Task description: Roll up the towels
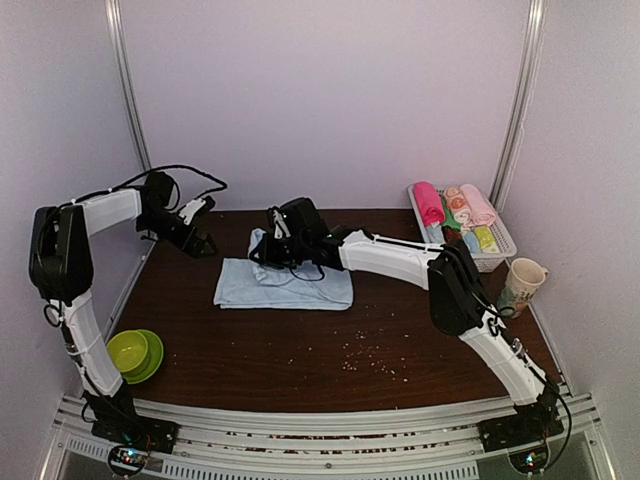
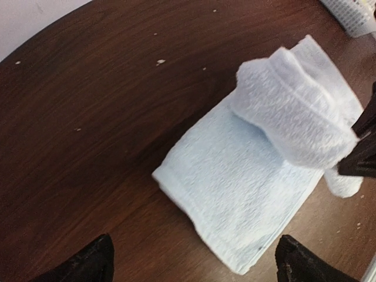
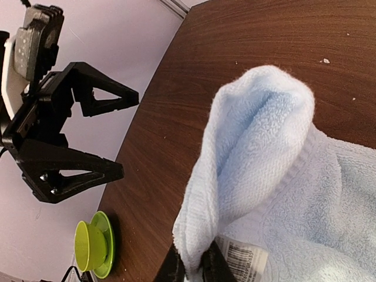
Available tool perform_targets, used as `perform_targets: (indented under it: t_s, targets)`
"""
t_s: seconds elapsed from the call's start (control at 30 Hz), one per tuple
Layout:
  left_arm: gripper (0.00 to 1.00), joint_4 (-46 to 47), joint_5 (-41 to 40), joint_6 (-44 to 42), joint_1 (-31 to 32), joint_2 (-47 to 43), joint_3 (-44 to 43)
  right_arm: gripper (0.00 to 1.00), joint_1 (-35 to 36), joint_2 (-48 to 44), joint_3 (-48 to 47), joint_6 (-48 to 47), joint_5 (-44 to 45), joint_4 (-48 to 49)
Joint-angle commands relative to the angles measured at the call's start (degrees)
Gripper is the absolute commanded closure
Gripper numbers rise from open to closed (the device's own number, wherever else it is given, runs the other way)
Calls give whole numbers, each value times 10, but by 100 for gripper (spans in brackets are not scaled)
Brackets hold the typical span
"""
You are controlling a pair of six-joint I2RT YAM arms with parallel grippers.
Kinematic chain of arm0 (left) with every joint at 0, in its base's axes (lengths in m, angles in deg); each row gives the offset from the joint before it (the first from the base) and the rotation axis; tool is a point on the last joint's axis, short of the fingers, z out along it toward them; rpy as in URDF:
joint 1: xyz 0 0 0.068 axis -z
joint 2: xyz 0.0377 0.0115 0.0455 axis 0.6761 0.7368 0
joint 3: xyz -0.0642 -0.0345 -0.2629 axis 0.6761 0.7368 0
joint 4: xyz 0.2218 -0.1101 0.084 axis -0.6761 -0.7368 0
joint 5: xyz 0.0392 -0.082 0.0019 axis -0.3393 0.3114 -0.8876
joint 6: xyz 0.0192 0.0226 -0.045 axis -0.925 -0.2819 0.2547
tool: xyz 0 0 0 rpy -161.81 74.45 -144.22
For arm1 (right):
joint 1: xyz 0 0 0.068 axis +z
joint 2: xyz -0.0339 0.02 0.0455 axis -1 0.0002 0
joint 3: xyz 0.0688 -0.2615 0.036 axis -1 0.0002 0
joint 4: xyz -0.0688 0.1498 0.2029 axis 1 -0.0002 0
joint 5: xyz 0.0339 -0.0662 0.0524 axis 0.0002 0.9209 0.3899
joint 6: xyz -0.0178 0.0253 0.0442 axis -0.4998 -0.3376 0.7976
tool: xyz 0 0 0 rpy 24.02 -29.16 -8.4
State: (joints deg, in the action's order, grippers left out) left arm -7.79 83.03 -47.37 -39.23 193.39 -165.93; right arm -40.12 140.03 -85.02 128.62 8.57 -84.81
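While the light blue towel (image 1: 290, 285) lies near the middle of the dark wooden counter (image 1: 250, 340), toward the rear, only part of it is flat. Its far end is raised and turned over on itself in a loose, partial roll; the remainder rests as a folded rectangle.

Right tool (image 3: 194, 267): clenched on the raised fold of the light blue towel. The wrist view shows cloth pinched between the two black fingertips, right beside the white tag (image 3: 244, 258) with printed bars. The fold stands up above the grip point.

Left tool (image 3: 129, 134): released, jaws spread wide, nothing between them. It hangs over the rear left part of the counter, apart from the towel and pointing toward it.

Pink towel (image 1: 428, 203): already rolled, lying in the white basket (image 1: 495, 250) at the rear right corner, alongside several smaller rolls in peach, green and yellow.

Other items noted: a green bowl (image 1: 135, 352) on a matching plate at the front left edge; a mug (image 1: 522, 283) just in front of the basket; pale crumbs (image 1: 370, 355) scattered across the near half of the counter.
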Motion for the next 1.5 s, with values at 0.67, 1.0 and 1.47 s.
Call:
perform_targets:
  t_s: [0.67,1.0,1.47]
  targets:
    - [2,19,220,188,-2,126,-40,51,-9,-76,83,-29,-67,56]
    - [2,31,91,164,-2,103,-39,51,-20,-196,207,-281,109,-160]
    - [22,-27,102,121,0,164,-113,64,-17,-205,297,-301,209,-168]
